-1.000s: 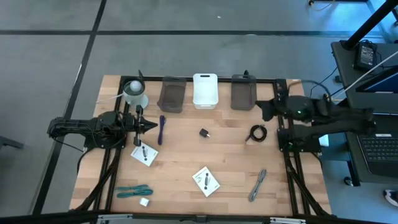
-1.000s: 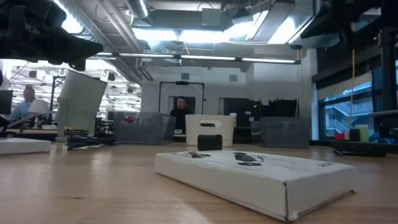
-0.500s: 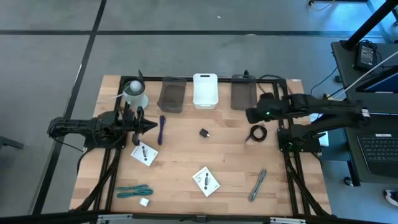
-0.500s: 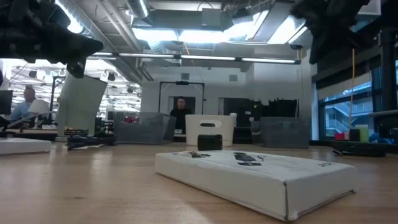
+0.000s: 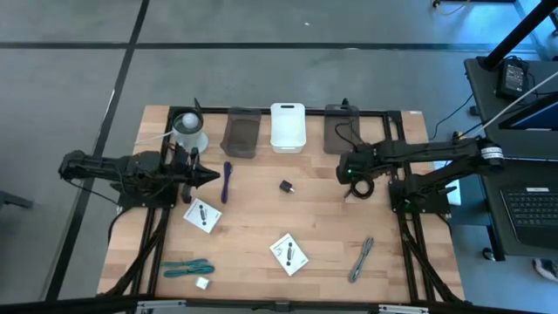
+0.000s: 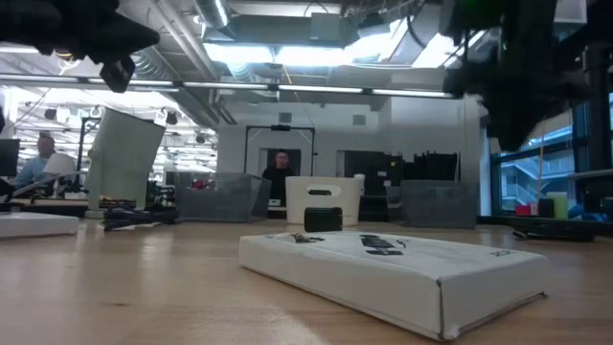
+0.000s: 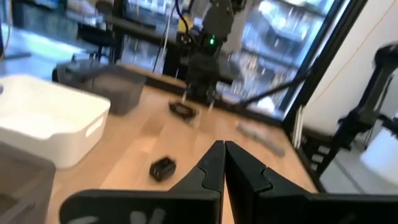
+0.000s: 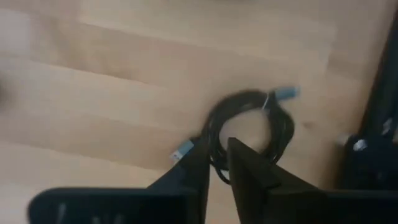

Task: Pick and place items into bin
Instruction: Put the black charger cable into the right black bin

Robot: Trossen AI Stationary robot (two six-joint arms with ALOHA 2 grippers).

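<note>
From above we see the purple stick (image 5: 227, 180) lying with its long axis running toward the back of the counter (image 5: 323, 218), just beside the tips of the left gripper (image 5: 209, 177); it is slim and dark violet. The near white packet (image 5: 289, 252) sits turned like a diamond, its black mark running along its diagonal, and the other white packet (image 5: 202, 215) lies just in front of the left gripper. The grey tie (image 5: 362, 258) stretches slantwise near the right front, the teal tie (image 5: 187, 268) lies lengthwise along the front left, and the tiny white cube (image 5: 201, 283) sits just beside it. The tiny black piece (image 5: 285, 186) rests mid-counter, in front of the white bin (image 5: 287, 126). The left arm reaches in level from the left edge, its gripper closed to a point and holding nothing. The right arm stretches in from the right, its gripper (image 5: 350, 174) pointing downward over a coiled black cable (image 8: 249, 134); its fingers (image 8: 245, 168) stand nearly together, gripping nothing
</note>
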